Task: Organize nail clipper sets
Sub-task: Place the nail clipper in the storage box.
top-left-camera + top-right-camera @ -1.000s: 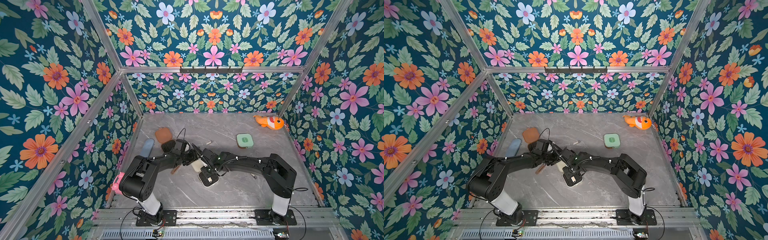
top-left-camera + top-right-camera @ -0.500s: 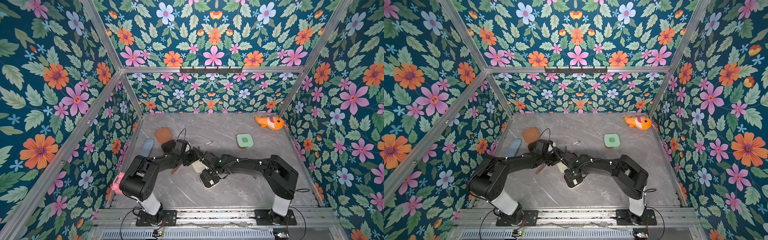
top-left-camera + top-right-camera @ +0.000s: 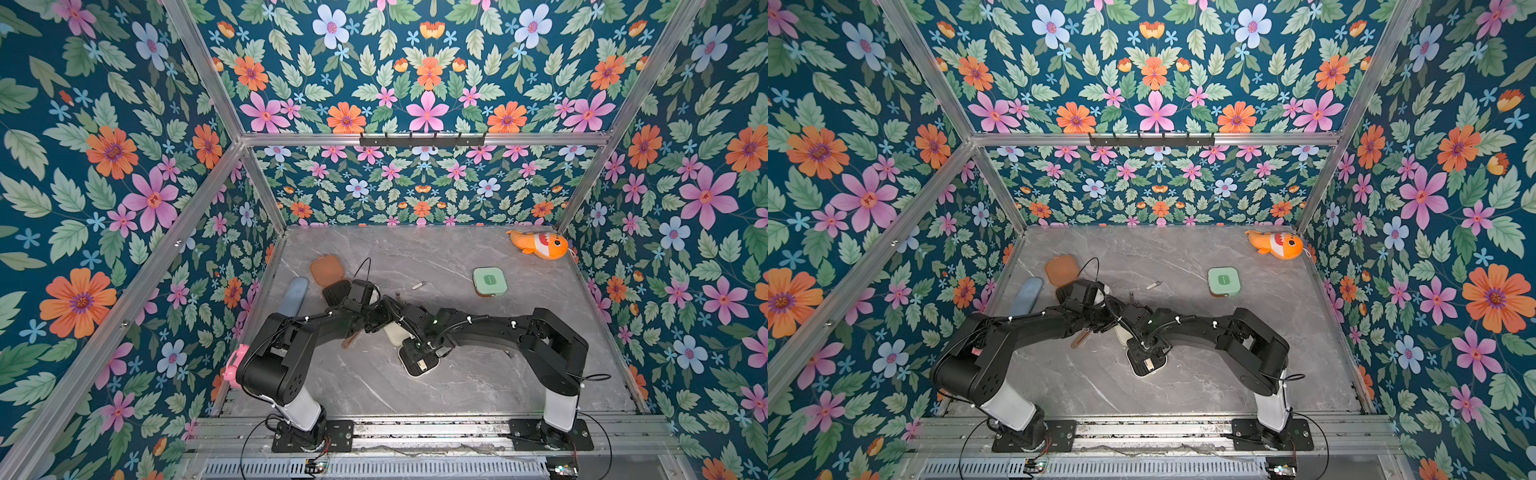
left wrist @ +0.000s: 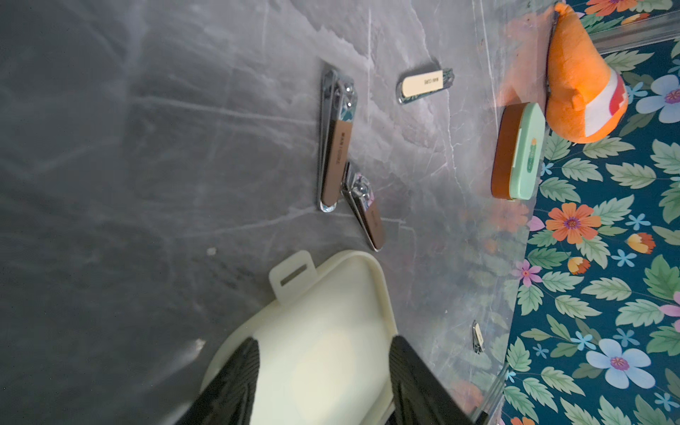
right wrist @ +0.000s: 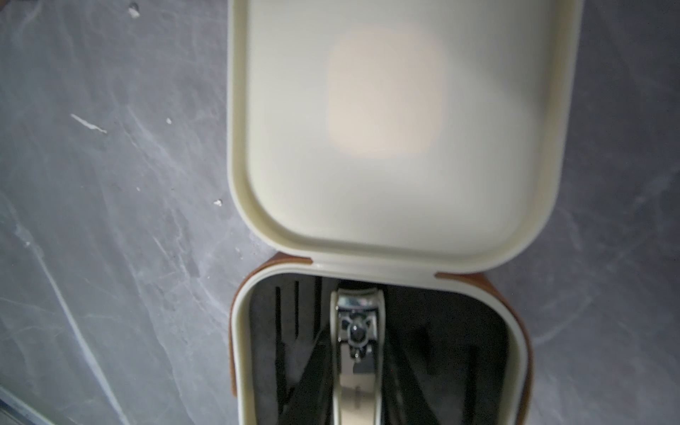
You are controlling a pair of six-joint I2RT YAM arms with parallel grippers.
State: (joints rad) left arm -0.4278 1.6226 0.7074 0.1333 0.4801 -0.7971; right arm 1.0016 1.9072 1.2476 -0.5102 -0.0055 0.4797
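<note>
Orange fish plush [image 3: 539, 245], blue case [image 3: 293, 296]

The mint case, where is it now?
In both top views the mint case lies closed on the table's right rear part, in front of the orange plush.

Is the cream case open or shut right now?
Open. The cream case has its lid swung back, showing the black tray inside.

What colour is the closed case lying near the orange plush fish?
Mint green lid over a brown base, clearest in the left wrist view.
</note>
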